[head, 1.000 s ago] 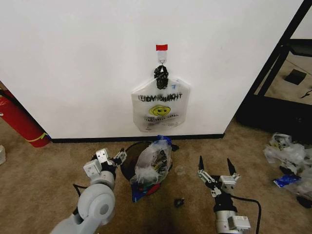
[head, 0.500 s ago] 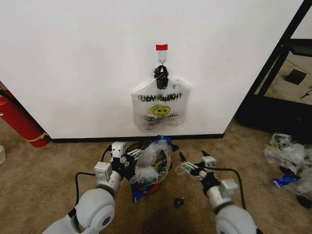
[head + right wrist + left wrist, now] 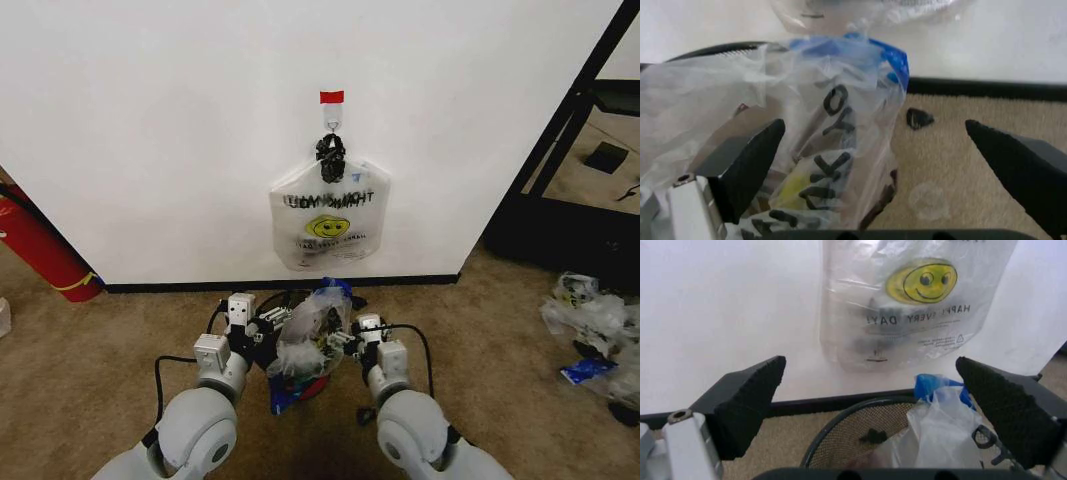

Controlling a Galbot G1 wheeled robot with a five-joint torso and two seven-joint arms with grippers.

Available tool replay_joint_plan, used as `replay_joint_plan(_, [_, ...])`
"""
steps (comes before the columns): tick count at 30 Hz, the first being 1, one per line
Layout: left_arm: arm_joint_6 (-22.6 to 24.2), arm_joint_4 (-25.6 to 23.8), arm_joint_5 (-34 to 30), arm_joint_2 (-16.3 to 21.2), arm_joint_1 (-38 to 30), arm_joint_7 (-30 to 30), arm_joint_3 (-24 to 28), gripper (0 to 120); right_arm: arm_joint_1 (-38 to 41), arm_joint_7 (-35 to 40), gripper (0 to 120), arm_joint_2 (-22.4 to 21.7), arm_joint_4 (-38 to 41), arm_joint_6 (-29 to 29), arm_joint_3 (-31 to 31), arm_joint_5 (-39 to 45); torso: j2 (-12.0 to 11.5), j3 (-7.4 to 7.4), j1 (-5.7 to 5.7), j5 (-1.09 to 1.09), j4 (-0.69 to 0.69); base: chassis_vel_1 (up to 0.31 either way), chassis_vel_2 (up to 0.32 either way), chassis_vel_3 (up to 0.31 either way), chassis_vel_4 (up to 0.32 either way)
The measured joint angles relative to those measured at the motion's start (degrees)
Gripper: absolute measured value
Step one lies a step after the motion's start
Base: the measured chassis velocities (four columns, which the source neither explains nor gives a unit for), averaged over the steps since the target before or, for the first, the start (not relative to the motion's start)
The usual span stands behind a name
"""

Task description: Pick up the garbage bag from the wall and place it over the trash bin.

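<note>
Floor: tan carpet (image 3: 90, 350), worn. White wall (image 3: 150, 120) w/ black baseboard (image 3: 180, 287) straight ahead. Hook under a red tape mark (image 3: 331, 97) carries the white smiley bag (image 3: 328, 225), directly above the trash bin (image 3: 262, 340).

Landmark = bin. It stands at the wall foot, mesh rim partly seen. Garbage bag (image 3: 314, 338) (clear, blue patch on top, crumpled) sits on and over the bin's right side, not spread over the rim.

Left gripper (image 3: 268, 325) at the bin's left rim, jaws wide apart, nothing held. Right gripper (image 3: 343, 340) just right of the bag, touching or nearly so; jaws also spread, empty.

Room around the bin: red fire extinguisher (image 3: 40, 250) well to its left against the wall; black frame (image 3: 560, 150) and loose plastic litter (image 3: 590, 320) well to its right. Small dark scrap (image 3: 367, 414) on carpet near the bin's right. Carpet left of the bin is open.

View diffs: left wrist shows the bin's mesh interior (image 3: 860, 435) and smiley print (image 3: 920, 281) (head view hides the inside). Right wrist shows black lettering on the bag (image 3: 833, 145) close up, plus a dark scrap (image 3: 918, 118) by the baseboard.
</note>
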Motion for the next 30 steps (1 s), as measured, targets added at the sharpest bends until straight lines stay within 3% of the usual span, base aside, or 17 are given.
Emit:
replay_joint_plan(11, [-0.21,0.14,-0.17,-0.22,-0.19,-0.10,0.30,100,3.46,4.41,100,5.76,-4.83,-2.06,-0.94,4.51,0.00,0.00,0.00,0.00,0.01,0.000,0.000,0.000,0.000])
replay_joint_plan(21, [-0.81,-0.11,0.15,-0.44,0.76,-0.12,-0.16,100,3.05,9.05,100,8.47,-6.27,-4.86,-1.09,7.00,0.00,0.00,0.00,0.00,0.01,0.000,0.000,0.000,0.000])
replay_joint_plan(30, [-1.22,-0.30,0.24,-0.57,0.78,-0.09,-0.01,100,3.34,12.64,66,10.09,-7.28,-6.07,-0.98,9.06,0.00,0.00,0.00,0.00,0.00,0.000,0.000,0.000,0.000])
